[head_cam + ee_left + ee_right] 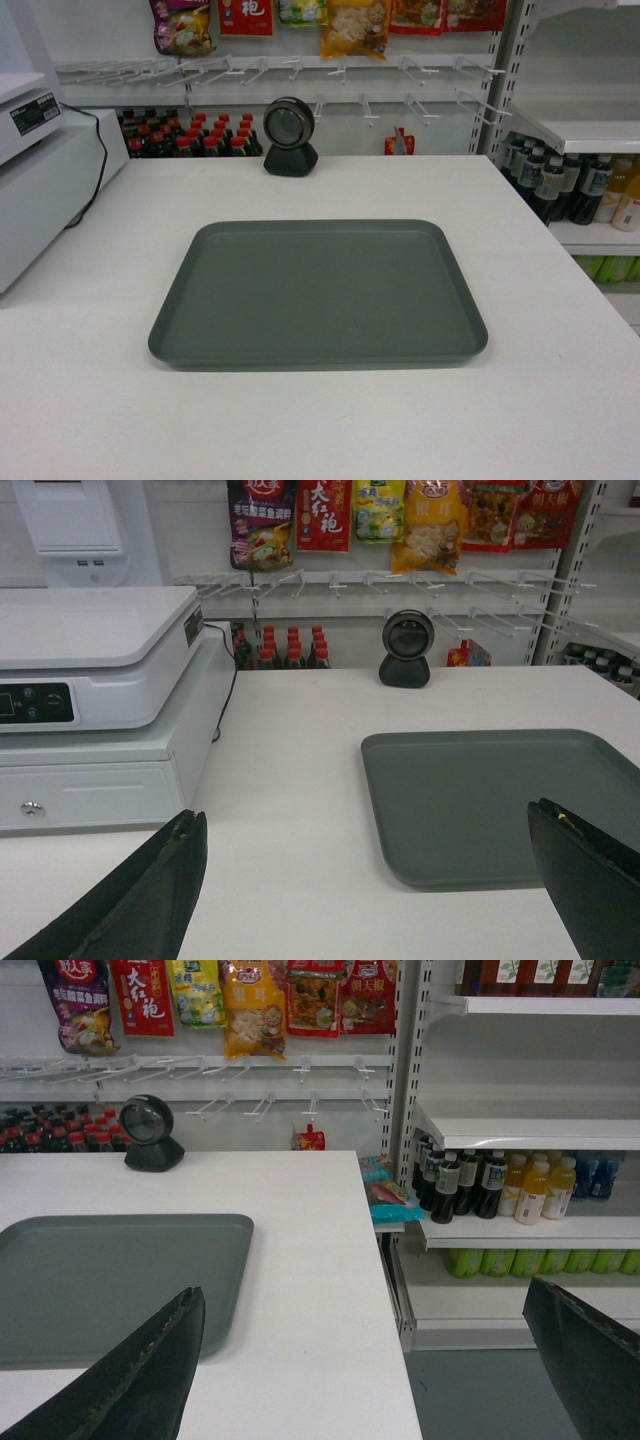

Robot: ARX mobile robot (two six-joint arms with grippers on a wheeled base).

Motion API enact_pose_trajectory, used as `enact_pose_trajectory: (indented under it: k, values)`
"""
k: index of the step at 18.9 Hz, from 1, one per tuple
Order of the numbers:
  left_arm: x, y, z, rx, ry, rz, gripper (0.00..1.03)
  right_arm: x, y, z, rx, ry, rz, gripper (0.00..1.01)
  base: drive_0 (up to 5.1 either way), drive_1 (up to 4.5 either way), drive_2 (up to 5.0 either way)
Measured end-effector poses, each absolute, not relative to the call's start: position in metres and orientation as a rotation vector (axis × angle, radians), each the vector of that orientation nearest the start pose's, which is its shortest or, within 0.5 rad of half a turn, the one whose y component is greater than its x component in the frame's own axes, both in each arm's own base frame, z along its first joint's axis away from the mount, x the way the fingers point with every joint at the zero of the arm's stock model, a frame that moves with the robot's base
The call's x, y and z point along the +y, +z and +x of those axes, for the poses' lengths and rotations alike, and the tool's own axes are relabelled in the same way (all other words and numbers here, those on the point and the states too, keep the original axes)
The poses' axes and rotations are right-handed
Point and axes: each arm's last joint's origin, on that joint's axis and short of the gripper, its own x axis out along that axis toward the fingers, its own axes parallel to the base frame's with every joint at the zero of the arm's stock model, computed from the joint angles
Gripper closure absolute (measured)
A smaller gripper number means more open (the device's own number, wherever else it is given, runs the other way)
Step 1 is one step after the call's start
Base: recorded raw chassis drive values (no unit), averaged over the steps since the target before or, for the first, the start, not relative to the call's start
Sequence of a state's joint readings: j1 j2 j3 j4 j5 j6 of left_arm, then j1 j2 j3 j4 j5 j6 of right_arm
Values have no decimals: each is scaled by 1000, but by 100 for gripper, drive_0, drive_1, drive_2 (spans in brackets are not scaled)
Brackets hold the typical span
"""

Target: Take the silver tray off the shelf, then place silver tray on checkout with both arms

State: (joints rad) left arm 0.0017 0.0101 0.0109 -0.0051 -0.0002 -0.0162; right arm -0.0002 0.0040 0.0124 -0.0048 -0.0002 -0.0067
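Observation:
The silver tray (pixel 318 290) lies flat on the white checkout (pixel 90 400), in the middle of the head view, empty. The left wrist view has the tray (pixel 500 800) at its right. There my left gripper (pixel 365 825) is open, held back from the tray's near left corner, nothing between its fingers. In the right wrist view the tray (pixel 110 1280) is at the left. My right gripper (pixel 360 1305) is open over the checkout's (pixel 310 1290) right edge, clear of the tray. Neither gripper appears in the head view. The shelf (pixel 520 1125) stands to the right.
A black round scanner (pixel 290 137) stands at the counter's far edge. A white register with cash drawer (pixel 90 710) sits at the left. Bottles (pixel 500 1185) fill the right shelves above floor (pixel 500 1390). Snack bags (pixel 350 25) hang over peg hooks behind.

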Motion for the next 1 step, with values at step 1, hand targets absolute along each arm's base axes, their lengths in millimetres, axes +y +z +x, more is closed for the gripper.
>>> enact_pose_trajectory:
  k: [1]
  values:
    - [0,166,98,4,2,-16,5,0,167,97,-4,0,-7,3,0,0,0]
